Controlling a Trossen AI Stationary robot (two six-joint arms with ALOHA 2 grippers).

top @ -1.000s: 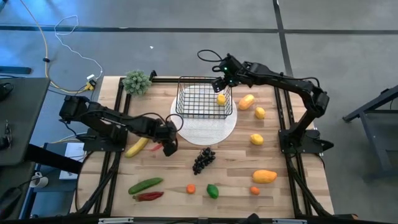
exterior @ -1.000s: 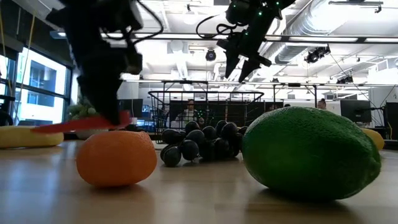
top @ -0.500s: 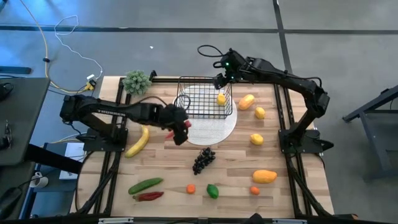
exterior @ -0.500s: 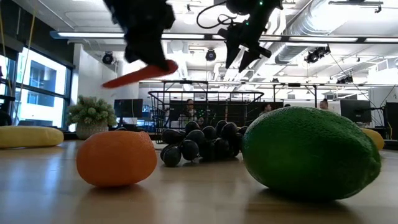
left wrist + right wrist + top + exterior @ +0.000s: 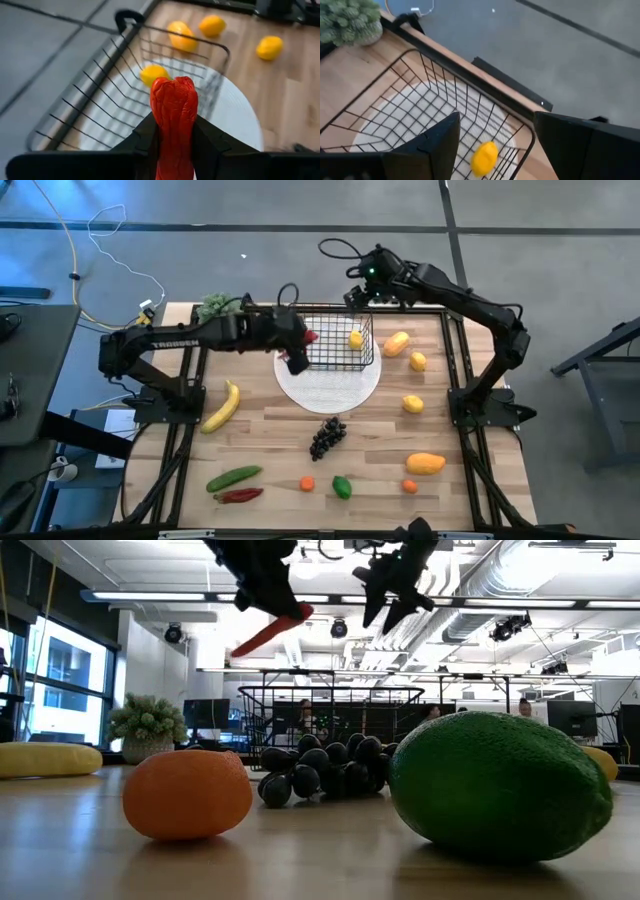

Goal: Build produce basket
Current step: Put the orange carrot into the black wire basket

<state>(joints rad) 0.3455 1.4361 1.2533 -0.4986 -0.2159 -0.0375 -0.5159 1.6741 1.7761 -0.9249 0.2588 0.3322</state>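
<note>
Above the basket (image 5: 330,340), the left tool (image 5: 303,346) clamps a red chilli (image 5: 173,120); the right tool (image 5: 362,296) gapes wide over its far corner.

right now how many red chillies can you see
2. One red chilli is held in the left gripper over the basket's left edge; the other chilli lies at the table's front-left, beside the cucumber.

Lemon (image 5: 355,339) inside basket (image 5: 330,363) on plate (image 5: 330,387)
</note>
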